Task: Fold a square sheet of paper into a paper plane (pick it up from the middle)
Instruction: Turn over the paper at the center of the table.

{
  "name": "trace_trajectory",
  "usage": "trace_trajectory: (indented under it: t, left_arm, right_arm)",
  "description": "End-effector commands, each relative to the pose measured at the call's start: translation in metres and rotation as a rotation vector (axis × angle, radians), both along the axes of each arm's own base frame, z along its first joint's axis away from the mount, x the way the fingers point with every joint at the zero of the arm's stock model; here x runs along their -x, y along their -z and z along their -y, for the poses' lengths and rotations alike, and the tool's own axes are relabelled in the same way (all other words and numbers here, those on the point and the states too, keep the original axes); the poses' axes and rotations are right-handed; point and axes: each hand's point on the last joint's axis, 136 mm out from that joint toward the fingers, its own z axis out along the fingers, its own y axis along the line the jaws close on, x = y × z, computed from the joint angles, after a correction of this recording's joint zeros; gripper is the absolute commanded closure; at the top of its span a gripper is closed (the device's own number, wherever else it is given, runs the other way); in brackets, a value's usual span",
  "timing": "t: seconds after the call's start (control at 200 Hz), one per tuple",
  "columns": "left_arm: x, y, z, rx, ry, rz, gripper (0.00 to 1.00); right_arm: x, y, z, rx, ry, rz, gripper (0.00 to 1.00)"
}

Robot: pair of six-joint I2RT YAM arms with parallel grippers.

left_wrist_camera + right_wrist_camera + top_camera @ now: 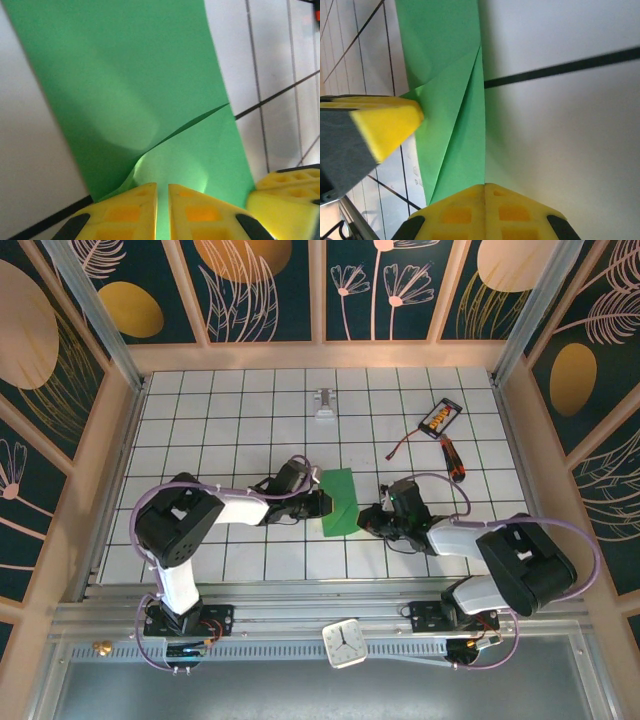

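Left gripper (162,190) is closing on a raised crease in the thin, smooth, bright green folded paper strip (125,75) lying straight ahead. Right gripper (485,187) is sitting fully closed, tips touching the strip's end.

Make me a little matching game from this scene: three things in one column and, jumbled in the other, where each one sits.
Things:
1. green paper
2. red-handled screwdriver
3. white clock

Places:
A. right side of the table
B. on the metal rail at the near edge
C. middle of the table

Pairs: 1-C, 2-A, 3-B
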Motion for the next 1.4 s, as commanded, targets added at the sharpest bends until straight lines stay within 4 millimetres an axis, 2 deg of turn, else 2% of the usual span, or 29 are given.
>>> trace_trajectory:
  t: [0.0, 0.28, 0.61, 0.976, 1.156, 1.216, 1.281, 1.396]
  left_arm:
    - [-0.007, 0.006, -0.002, -0.018, -0.033, 0.0, 0.86]
    - [-0.005, 0.017, -0.009, -0.034, -0.074, -0.025, 0.93]
    - [-0.001, 0.021, -0.011, -0.031, -0.079, -0.036, 0.94]
    - [0.001, 0.02, -0.011, -0.033, -0.07, -0.036, 0.94]
    - [0.001, 0.019, -0.011, -0.028, -0.068, -0.035, 0.93]
    - [-0.001, 0.015, -0.008, -0.015, -0.066, -0.032, 0.91]
    - [-0.004, 0.004, -0.004, 0.009, -0.066, -0.016, 0.83]
    - [-0.014, -0.032, 0.006, 0.076, -0.063, 0.048, 0.7]
  right_arm:
    - [-0.007, -0.004, -0.001, -0.009, -0.034, 0.022, 0.95]
    - [-0.004, -0.01, -0.005, -0.079, -0.005, 0.023, 0.86]
    - [0.004, -0.01, -0.01, -0.085, 0.031, 0.028, 0.81]
    - [0.007, -0.006, -0.004, -0.05, 0.1, 0.044, 0.83]
    - [0.002, -0.007, -0.003, -0.04, 0.121, 0.058, 0.93]
    - [0.001, -0.008, -0.002, -0.033, 0.125, 0.062, 0.97]
    - [-0.001, -0.008, 0.0, -0.011, 0.127, 0.069, 1.0]
    - [-0.006, -0.011, 0.005, 0.067, 0.106, 0.095, 1.0]
